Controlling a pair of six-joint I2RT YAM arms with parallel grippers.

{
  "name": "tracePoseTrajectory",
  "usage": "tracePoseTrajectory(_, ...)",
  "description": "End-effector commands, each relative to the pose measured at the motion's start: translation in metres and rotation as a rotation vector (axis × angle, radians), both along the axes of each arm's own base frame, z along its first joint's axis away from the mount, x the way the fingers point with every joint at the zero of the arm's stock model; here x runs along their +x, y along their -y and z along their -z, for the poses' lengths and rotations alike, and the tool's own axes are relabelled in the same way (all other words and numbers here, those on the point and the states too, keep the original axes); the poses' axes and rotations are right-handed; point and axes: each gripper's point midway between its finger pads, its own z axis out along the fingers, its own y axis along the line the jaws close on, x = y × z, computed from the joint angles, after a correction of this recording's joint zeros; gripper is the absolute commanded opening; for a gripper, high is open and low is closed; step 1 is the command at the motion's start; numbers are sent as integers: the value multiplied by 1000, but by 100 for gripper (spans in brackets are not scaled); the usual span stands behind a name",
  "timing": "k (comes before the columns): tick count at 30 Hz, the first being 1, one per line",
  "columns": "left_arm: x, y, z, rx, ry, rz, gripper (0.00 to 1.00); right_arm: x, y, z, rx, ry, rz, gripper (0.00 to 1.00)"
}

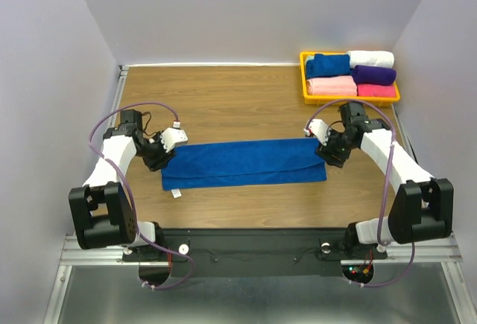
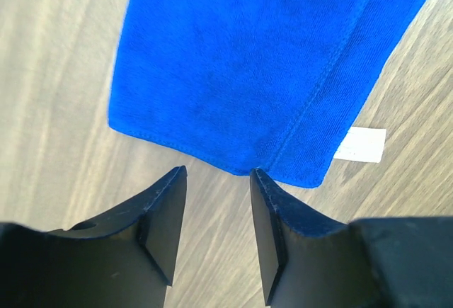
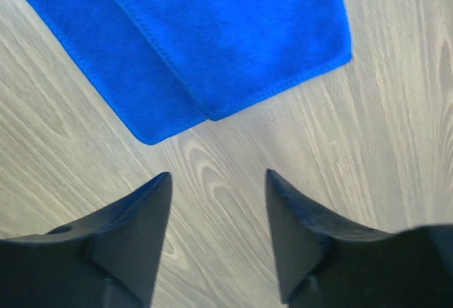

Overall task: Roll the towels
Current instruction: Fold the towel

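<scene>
A royal-blue towel (image 1: 246, 162) lies flat on the wooden table, folded lengthwise into a long narrow strip. My left gripper (image 1: 159, 159) hovers just off its left end, open, nothing between its fingers. In the left wrist view the towel's end (image 2: 262, 60) lies right in front of the left gripper (image 2: 218, 173), and a white label (image 2: 361, 144) pokes out at the corner. My right gripper (image 1: 328, 153) stands open just past the right end. The right wrist view shows the towel's layered corner (image 3: 212, 39) ahead of the right gripper (image 3: 218, 175), bare wood between the fingers.
A yellow tray (image 1: 304, 78) at the back right holds rolled towels: blue (image 1: 326, 65), white (image 1: 371, 58), purple (image 1: 374, 75), pink (image 1: 331, 86) and a magenta one (image 1: 376, 91). Grey walls close in the table on three sides. A black rail (image 1: 253, 246) runs along the near edge.
</scene>
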Motion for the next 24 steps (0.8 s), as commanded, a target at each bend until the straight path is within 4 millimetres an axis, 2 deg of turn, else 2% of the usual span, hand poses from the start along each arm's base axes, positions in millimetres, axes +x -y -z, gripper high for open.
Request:
tracePoseTrajectory(1,-3,14,-13,-54,36,65,51,8,-2,7,-89,49,-82,58)
tracePoseTrajectory(11,-1,9,-11,-39,1,67,51,22,-22,35,-127,-9,-116,52)
tracePoseTrajectory(16,-5,1,-2,-3,-26,63,51,24,-29,43,-140,-22,-134,48)
tracePoseTrajectory(19,-5,-5,3,35,-21,81,51,24,-29,47,-148,-31,-137,38)
tracePoseTrajectory(21,-6,-7,5,54,-16,117,49,23,-28,47,-151,-33,-140,24)
tracePoseTrajectory(23,-7,-7,7,61,-16,145,48,23,-28,46,-150,-30,-139,5)
tracePoseTrajectory(24,-8,-6,8,61,-13,180,47,23,-29,46,-145,-28,-141,1)
